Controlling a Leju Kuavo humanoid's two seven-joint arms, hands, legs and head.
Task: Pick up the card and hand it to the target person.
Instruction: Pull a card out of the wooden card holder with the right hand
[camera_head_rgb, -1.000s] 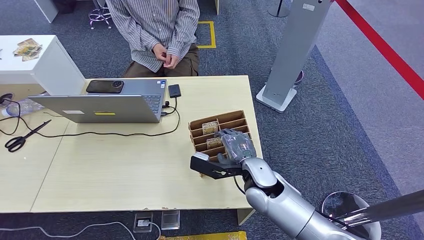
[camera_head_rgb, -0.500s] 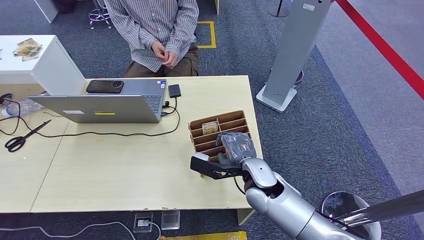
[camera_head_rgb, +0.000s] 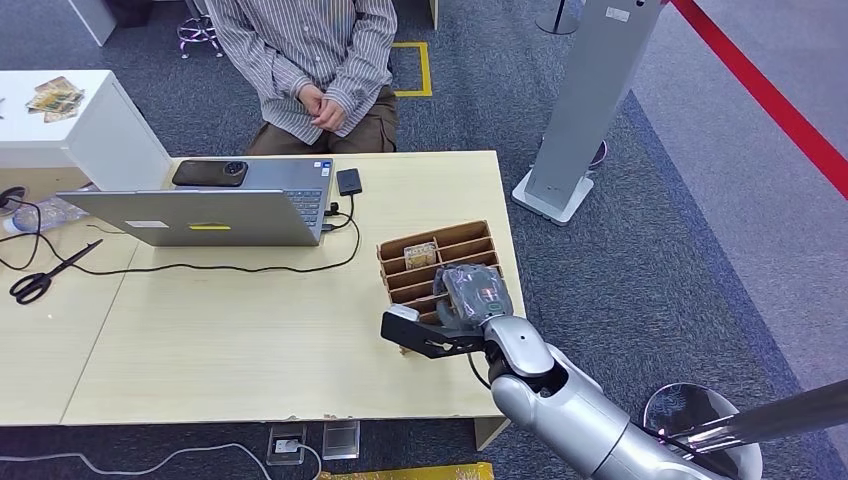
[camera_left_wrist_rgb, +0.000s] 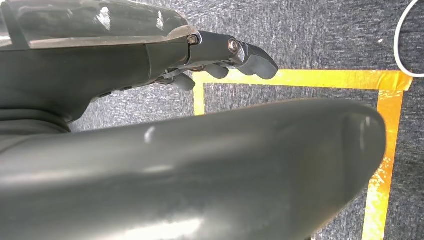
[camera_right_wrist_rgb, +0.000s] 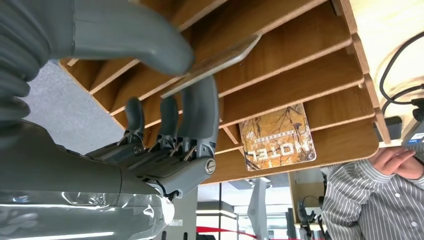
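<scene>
While the card is pinched but not yet lifted clear, the handover is yet to come.
Midway along the bench's (camera_head_rgb: 250, 340) right edge, the right hand (camera_head_rgb: 470, 295) reaches into the slotted wooden rack (camera_head_rgb: 440, 262); its thumb and fingers (camera_right_wrist_rgb: 200, 112) grasp a card (camera_right_wrist_rgb: 215, 62) edge-on, which sits between the dividers. A second card (camera_right_wrist_rgb: 277, 137) rests in a farther slot. I judge the pick under way, with lifting and passing left. Beyond the far edge sits the person (camera_head_rgb: 310, 60), hands clasped. The left hand (camera_left_wrist_rgb: 225, 55) hangs over the floor, fingers curled on nothing.
</scene>
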